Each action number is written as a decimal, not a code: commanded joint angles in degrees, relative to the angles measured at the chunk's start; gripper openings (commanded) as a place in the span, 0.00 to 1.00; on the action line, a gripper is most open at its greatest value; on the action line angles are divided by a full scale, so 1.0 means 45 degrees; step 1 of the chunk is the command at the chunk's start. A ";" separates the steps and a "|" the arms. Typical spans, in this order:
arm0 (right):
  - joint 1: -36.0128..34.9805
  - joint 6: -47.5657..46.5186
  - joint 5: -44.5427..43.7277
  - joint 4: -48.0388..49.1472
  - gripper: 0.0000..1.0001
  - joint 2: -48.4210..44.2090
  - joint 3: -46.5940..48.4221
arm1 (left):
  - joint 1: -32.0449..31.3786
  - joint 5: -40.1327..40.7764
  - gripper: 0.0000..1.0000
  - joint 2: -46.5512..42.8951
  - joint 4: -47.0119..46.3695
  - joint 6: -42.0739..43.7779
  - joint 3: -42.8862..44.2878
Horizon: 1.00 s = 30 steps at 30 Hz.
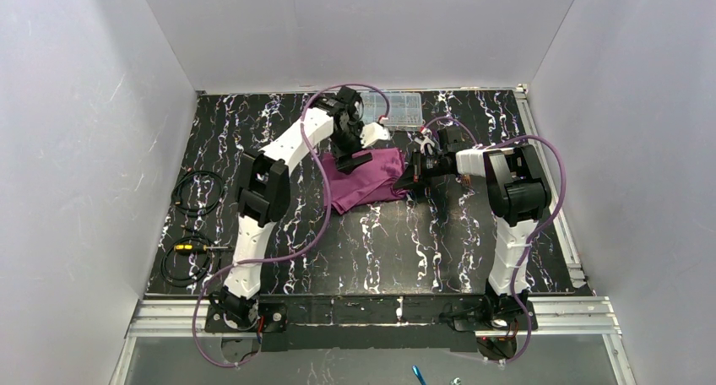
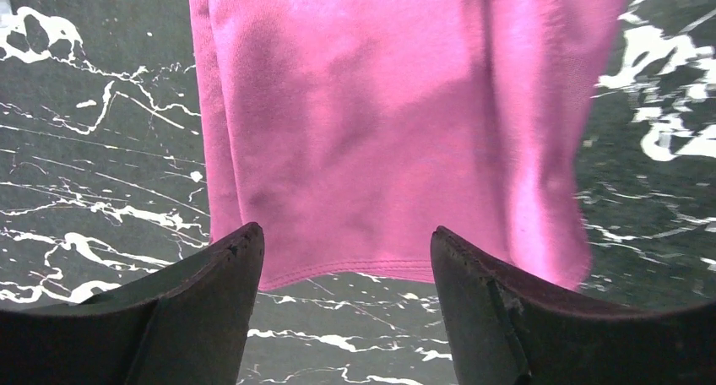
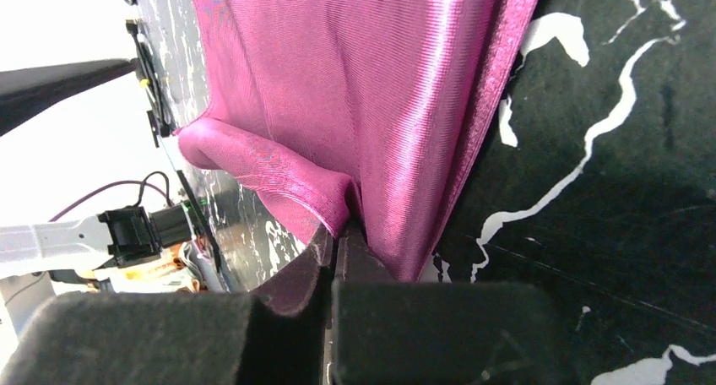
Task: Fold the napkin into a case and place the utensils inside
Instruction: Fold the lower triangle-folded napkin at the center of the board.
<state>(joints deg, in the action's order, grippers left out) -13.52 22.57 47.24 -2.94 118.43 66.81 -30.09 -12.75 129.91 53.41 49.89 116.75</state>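
The plum-purple napkin (image 1: 367, 178) lies rumpled and partly doubled over on the black marbled table (image 1: 380, 250), a broad shape rather than a narrow case. My left gripper (image 1: 350, 159) hovers over its far-left part. In the left wrist view the gripper (image 2: 342, 241) is open, and the napkin (image 2: 380, 132) has its hem between the fingers, with cloth between the fingertips. My right gripper (image 1: 414, 172) is at the cloth's right edge. In the right wrist view it (image 3: 342, 233) is shut on a pinched fold of the napkin (image 3: 355, 89), lifting it slightly. The utensils are out of view.
A clear plastic compartment box (image 1: 404, 108) stands at the back of the table, behind the grippers. Coiled black cables (image 1: 198, 191) lie at the left edge, with another coil (image 1: 186, 260) nearer the front. White walls enclose three sides.
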 commanded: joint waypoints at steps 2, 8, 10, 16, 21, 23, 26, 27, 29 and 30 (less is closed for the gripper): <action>0.0039 0.0434 -0.1734 0.0465 0.01 -0.0065 -0.0365 | -0.0154 -0.2834 0.73 -0.0778 0.2133 -0.0713 0.0914; 0.0056 0.0686 -0.1811 0.0499 0.01 -0.0014 -0.0329 | -0.1291 -0.1935 0.75 -0.1279 0.0463 -0.0487 -0.1782; 0.0045 0.0557 -0.1874 0.0390 0.01 -0.0021 -0.0334 | -0.1317 -0.1638 0.75 -0.0998 0.0454 -0.0424 -0.1873; 0.0043 0.0576 -0.1803 0.0506 0.01 0.0068 -0.0391 | -0.1322 -0.0426 0.74 -0.0726 -0.0358 -0.0046 -0.2431; 0.0041 0.0392 -0.1712 0.0419 0.01 0.0087 -0.0487 | -0.1140 0.0207 0.67 -0.0620 -0.0833 0.0173 -0.2225; 0.0050 0.0377 -0.1673 0.0452 0.01 0.0088 -0.0527 | -0.1112 0.0334 0.66 -0.0528 -0.0851 0.0311 -0.2213; 0.0045 0.0375 -0.1638 0.0501 0.01 0.0083 -0.0583 | -0.1125 0.0207 0.65 -0.0418 -0.0848 0.0261 -0.2186; 0.0037 0.0366 -0.1632 0.0480 0.01 0.0087 -0.0597 | -0.1127 0.0189 0.64 -0.0380 -0.0835 0.0212 -0.2179; 0.0045 0.0351 -0.1619 0.0499 0.01 0.0083 -0.0601 | -0.1127 0.0242 0.59 -0.0326 -0.0833 0.0221 -0.2212; 0.0044 0.0351 -0.1596 0.0487 0.01 0.0087 -0.0616 | -0.1095 0.0315 0.55 -0.0283 -0.0823 0.0217 -0.2172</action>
<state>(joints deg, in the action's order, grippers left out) -13.52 26.81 46.19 0.19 118.41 65.84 -34.98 -12.25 128.57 48.90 50.33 106.32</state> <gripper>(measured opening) 0.042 0.602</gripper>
